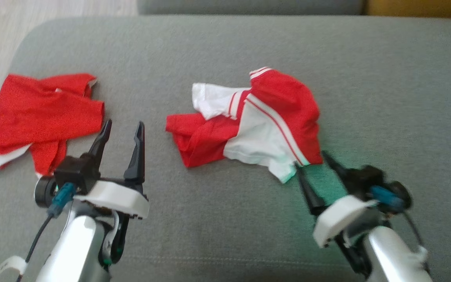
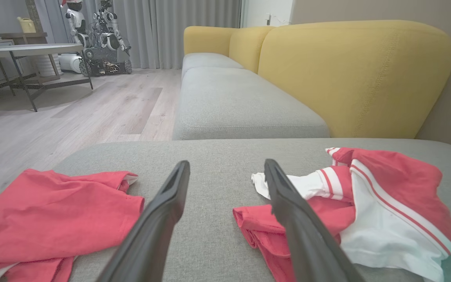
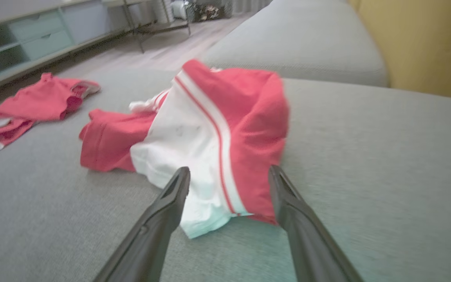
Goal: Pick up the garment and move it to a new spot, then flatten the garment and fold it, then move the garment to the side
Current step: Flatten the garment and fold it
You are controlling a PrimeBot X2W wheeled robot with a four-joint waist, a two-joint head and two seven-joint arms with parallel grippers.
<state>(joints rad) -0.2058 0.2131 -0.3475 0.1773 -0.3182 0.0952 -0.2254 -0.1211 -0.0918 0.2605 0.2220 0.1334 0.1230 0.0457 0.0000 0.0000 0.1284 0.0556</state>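
Hovering: left end effector (image 1: 123,127), fingers apart, empty, between plain red garment (image 1: 41,113) and red-and-white garment (image 1: 264,117) | right end effector (image 1: 311,160), apart, empty, tips at its near hem | garments crumpled on mid grey sofa cushion (image 1: 225,51)

The red-and-white cloth garment (image 1: 264,117) (image 2: 366,203) (image 3: 210,129) lies crumpled in a loose heap near the middle of the grey fabric seat cushion (image 1: 225,47). A white panel edged with a thin red stripe faces up on its near side. Red cloth humps over the far right part, and a red fold trails to the left. A white piece with red bands pokes out at the far side, perhaps a sleeve, though the blur leaves that unsure.
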